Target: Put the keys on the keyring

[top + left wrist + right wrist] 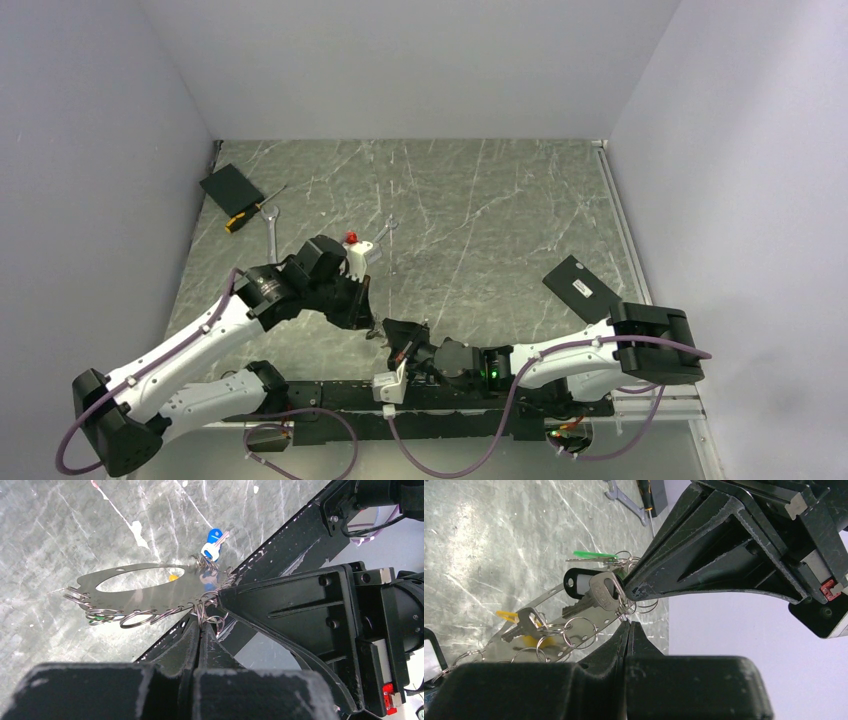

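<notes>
Top view: left gripper (366,318) and right gripper (388,332) are being held tip to tip over the near edge of the table (480,210), likely so one steadies while the other threads. The keyring is being hidden between them.

Left wrist: left jaws are being held shut on small rings at the edge of the keyring (150,592), and a blue key (214,539) is being dangled beyond.

Right wrist: right jaws are being held shut at the ring cluster, but a pinch cannot be confirmed. The keys (601,594) are being overlapped.

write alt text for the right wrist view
The right gripper, fingers shut, pinches the edge of the keyring, close to the tip of the left gripper. Keys with green, black and yellow heads hang from it above the marbled table.
</notes>
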{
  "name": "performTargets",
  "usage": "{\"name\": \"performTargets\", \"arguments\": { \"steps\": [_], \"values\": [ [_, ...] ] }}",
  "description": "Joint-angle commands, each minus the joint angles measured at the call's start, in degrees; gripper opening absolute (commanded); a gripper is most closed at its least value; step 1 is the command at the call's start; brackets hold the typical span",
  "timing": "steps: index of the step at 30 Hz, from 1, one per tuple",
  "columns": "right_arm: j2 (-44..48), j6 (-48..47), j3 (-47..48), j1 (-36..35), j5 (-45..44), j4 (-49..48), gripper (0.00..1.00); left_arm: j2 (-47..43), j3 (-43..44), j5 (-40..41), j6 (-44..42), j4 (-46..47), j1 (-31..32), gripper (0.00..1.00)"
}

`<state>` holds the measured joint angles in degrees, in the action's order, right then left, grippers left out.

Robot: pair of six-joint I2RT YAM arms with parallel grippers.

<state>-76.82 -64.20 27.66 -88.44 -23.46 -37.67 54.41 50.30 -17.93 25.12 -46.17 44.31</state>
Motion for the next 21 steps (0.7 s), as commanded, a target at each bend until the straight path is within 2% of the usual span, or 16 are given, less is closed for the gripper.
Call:
{"name": "performTargets", "arguments": {
  "steps": [1,11,21],
  "values": [
    [0.45,-2.19,1.43,-0.56,-0.44,-4.92,0.00,0.17,2.50,0.73,-0.60,-0.85,-0.31,0.00],
    [-2.03,-6.81,1.17,-1.62,-1.59,-6.97,0.00,1.14,2.83,-0.54,-0.78,-0.33,-0.41,0.00],
    [-4.61,-12.49,0.06,-1.74,-4.08,-14.25,0.00,2.14,2.34,-1.10,-0.86,-0.33,-0.45,0.00]
  ]
}}
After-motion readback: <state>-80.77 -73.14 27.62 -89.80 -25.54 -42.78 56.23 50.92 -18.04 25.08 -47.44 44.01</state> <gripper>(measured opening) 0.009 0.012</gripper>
